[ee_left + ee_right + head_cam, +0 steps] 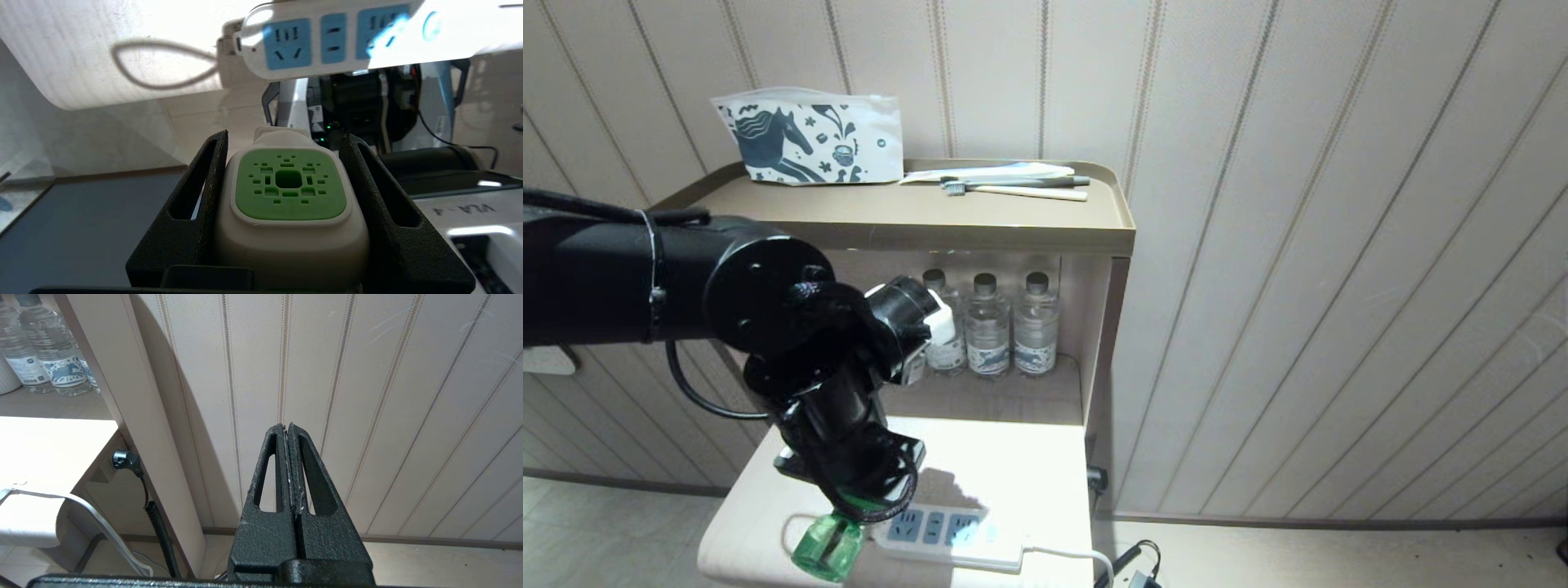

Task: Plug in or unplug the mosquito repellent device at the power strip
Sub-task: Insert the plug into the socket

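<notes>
Your left hand (pixel 286 196) is clamped about halfway closed on the white head of the mosquito repellent device (pixel 291 204), carrying it in the air just off the near left corner of the bench (pixel 1013 457), its green bottle at about 8 o'clock from the power strip (pixel 943 535). All three blue socket faces look free, so before you lower it, line the prongs up squarely over one and press straight down without tilting. Your right hand (pixel 288 428), fully closed and empty, is parked facing the wall.
</notes>
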`<state>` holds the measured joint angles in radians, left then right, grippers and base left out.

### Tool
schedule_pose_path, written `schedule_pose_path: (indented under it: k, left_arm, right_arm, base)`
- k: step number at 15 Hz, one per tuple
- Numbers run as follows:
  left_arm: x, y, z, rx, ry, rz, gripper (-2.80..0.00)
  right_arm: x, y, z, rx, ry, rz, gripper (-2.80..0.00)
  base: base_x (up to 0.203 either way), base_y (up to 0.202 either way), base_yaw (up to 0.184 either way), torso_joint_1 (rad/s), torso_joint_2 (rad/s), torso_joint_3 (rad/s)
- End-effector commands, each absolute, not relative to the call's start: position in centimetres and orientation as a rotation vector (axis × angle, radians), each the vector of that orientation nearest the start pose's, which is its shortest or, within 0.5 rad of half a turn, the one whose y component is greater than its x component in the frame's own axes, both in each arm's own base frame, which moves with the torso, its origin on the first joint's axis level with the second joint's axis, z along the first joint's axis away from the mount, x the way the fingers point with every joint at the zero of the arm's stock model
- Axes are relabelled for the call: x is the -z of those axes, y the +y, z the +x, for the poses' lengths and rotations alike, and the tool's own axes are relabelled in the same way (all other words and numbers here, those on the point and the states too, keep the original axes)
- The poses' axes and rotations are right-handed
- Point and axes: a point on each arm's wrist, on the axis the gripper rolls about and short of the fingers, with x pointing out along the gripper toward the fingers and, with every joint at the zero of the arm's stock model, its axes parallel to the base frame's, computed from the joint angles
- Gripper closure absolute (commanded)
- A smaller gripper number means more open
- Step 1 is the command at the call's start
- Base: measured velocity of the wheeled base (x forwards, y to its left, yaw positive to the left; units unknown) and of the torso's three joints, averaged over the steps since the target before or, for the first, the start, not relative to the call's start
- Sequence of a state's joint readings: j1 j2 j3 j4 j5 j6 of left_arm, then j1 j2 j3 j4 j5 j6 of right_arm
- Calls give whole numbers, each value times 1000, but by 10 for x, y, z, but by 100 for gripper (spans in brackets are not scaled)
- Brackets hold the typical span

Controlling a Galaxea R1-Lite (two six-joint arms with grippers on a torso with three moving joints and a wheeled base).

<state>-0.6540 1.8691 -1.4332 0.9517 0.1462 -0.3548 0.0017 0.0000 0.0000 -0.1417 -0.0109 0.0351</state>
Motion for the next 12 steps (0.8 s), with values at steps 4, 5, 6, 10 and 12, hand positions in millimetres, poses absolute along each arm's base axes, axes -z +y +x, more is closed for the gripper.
schedule_pose_path:
  k: [4, 5, 6, 10, 12]
  left_arm:
    - [-167, -203, 265, 123, 1491, 143, 0]
    - [-160, -205, 269, 92, 1519, 99, 0]
    - [-155, -207, 272, 64, 1523, 54, 0]
    - [-155, -203, 275, 4, 1488, -76, 0]
    - [-157, -201, 274, -1, 1480, -74, 0]
  right_arm:
    - [-90, 0, -24, 6, -143, 36, 0]
    - [-90, 0, -24, 5, -143, 36, 0]
    - [-90, 0, -24, 7, -143, 36, 0]
    - [-90, 0, -24, 6, -143, 36, 0]
    - [-90, 0, -24, 7, -143, 36, 0]
  base:
    - [0, 0, 0, 0, 0, 0]
    - [0, 0, 0, 0, 0, 0]
    - [0, 0, 0, 0, 0, 0]
    - [0, 0, 0, 0, 0, 0]
    - [0, 0, 0, 0, 0, 0]
